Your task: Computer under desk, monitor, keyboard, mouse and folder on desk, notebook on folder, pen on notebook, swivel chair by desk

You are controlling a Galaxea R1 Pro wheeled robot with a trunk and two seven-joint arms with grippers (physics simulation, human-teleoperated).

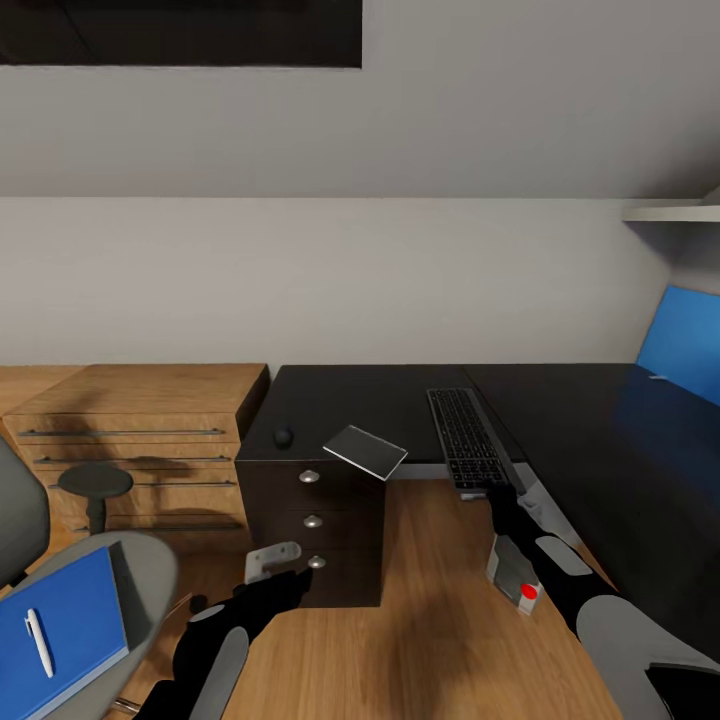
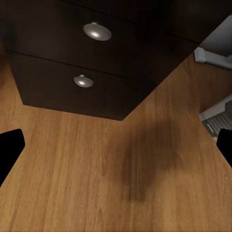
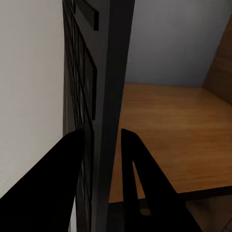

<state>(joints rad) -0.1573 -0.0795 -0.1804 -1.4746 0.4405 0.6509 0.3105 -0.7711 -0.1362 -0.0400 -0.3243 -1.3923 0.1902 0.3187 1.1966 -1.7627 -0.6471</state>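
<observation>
the right gripper (image 1: 497, 492) is sitting at the near end of the flat black keyboard with rows of grey keys (image 1: 468, 438), and in the right wrist view its two black fingers (image 3: 137, 169) are straddling the thin dark edge of that keyboard (image 3: 104, 96), one on each face, jaws clenched on it. the keyboard is held in the air above the long glossy black tabletop (image 1: 590, 440) with its near end poking out past the front edge. further left on the same tabletop the small black rounded mouse (image 1: 284, 436) is resting near the corner, and just beside it the thin dark grey notebook with pale edges (image 1: 365, 451) is hanging tilted over the front edge above the black drawer unit with round silver knobs (image 1: 313, 520). the left gripper (image 1: 285, 582) is hovering low in front of that drawer unit over the wooden floor (image 1: 430, 640), jaws released and holding nothing; the left wrist view is showing the fingertips (image 2: 9, 150) spread wide at either side with two silver knobs (image 2: 97, 31) ahead. under the tabletop, behind the right arm, the small silver-grey computer tower with a red dot (image 1: 516, 574) is standing on the floor. down at the left, the grey swivel chair (image 1: 140, 575) is carrying the flat bright blue folder (image 1: 60, 630) on its seat, and the thin white pen (image 1: 39, 641) is lying on top of the folder. a light wooden cabinet (image 1: 140, 440) is standing against the wall beside the drawer unit.
</observation>
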